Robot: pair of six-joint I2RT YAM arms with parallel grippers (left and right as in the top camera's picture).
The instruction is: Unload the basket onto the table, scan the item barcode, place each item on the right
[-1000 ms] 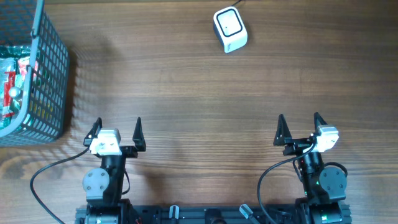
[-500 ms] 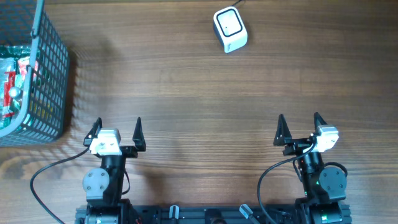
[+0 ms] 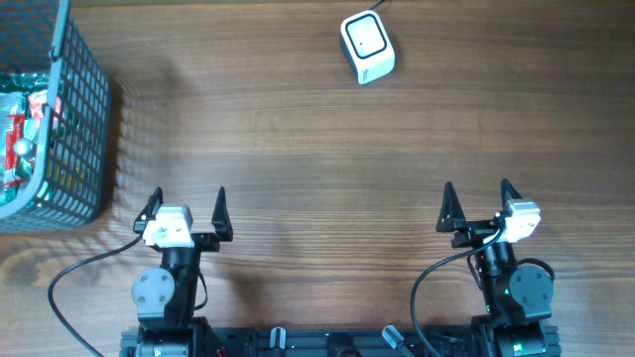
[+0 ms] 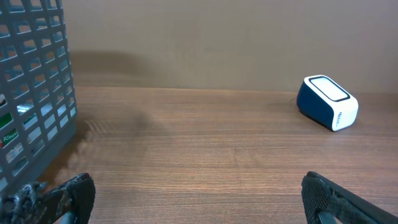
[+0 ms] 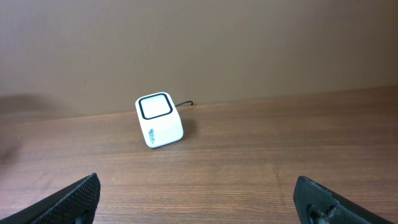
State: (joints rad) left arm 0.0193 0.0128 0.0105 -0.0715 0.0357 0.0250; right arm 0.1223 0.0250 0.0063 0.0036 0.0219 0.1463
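Adorning the white scanner's [image 5: 159, 120] side, small blue lettering [image 5: 153, 132], illegible.

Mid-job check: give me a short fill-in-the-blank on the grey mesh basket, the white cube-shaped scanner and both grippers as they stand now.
The grey mesh basket of packaged items stands on the robot's ____ side.
The left gripper and the right gripper both stand ____ and empty.
The white cube-shaped scanner sits near the wooden table's ____ edge, away from both grippers.
Missing words: left; open; far.
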